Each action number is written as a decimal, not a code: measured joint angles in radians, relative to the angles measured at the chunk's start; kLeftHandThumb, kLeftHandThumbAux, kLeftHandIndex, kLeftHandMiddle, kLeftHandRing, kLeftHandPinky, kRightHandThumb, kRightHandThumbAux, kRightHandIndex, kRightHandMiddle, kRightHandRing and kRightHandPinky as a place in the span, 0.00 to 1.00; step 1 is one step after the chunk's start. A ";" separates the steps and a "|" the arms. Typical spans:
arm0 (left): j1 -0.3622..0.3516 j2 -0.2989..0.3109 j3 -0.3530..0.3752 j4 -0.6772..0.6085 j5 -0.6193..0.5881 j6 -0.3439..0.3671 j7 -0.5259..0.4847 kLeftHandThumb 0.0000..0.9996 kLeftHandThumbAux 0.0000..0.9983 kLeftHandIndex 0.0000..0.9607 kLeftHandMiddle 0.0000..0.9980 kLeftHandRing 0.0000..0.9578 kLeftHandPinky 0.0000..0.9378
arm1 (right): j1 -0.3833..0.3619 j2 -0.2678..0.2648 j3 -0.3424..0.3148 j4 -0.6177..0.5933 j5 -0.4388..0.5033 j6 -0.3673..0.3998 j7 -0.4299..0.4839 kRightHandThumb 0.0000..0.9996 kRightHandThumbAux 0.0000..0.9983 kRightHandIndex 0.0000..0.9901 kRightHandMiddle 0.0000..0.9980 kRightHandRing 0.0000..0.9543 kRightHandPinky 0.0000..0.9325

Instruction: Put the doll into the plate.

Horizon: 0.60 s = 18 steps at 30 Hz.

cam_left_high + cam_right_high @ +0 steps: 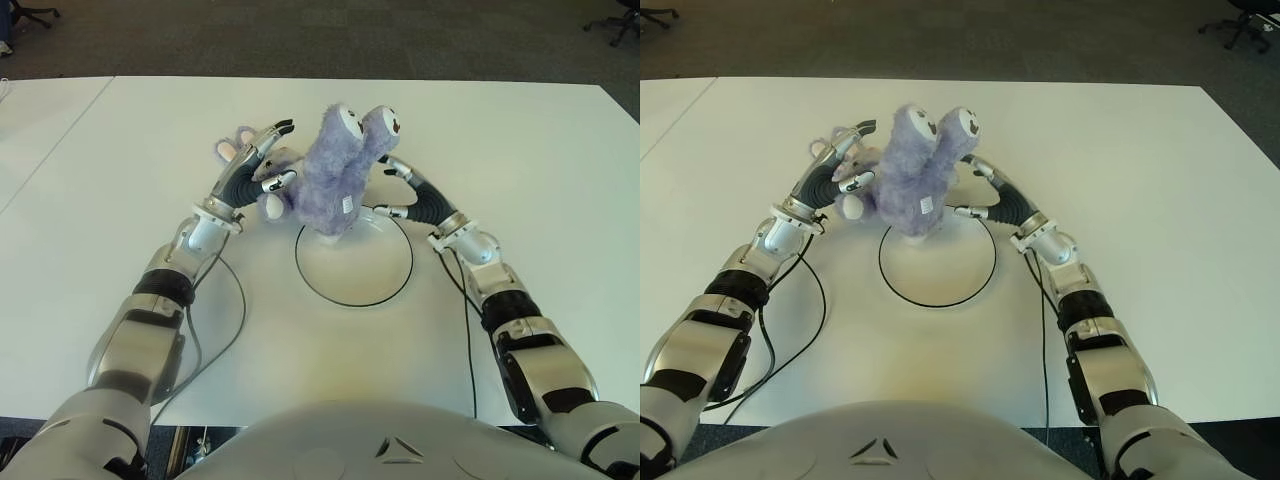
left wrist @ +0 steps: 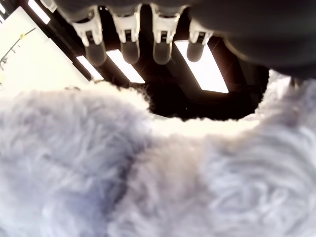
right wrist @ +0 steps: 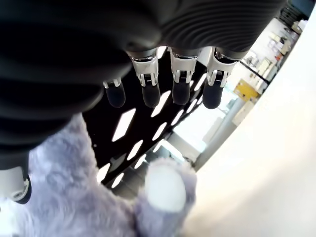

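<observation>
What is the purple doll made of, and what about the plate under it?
The doll looks like soft plush: long, fuzzy lilac fur, shaggy at its edges. The plate looks hard and smooth, perhaps ceramic or plastic: plain white with a thin dark rim. I can't tell which.

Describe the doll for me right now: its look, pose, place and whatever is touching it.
The doll is a fluffy lilac plush with two legs ending in white-soled feet, pale-lined ears and a small white tag. It is tipped over, feet up, its base on the far rim of the white plate, its ears out over the table. The left hand and right hand flank it, palms facing the fur and fingers straight; whether they press it is unclear.
</observation>
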 measured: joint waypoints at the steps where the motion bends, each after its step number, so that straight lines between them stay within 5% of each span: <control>1: 0.000 0.000 0.000 0.001 0.001 -0.003 0.000 0.18 0.19 0.00 0.00 0.00 0.00 | 0.004 0.001 0.004 -0.009 -0.006 0.000 -0.003 0.20 0.52 0.00 0.00 0.04 0.18; 18: 0.001 -0.005 -0.007 0.007 0.026 -0.038 0.022 0.13 0.22 0.00 0.00 0.00 0.00 | 0.040 -0.014 0.070 -0.083 -0.074 0.047 -0.040 0.18 0.52 0.00 0.00 0.10 0.25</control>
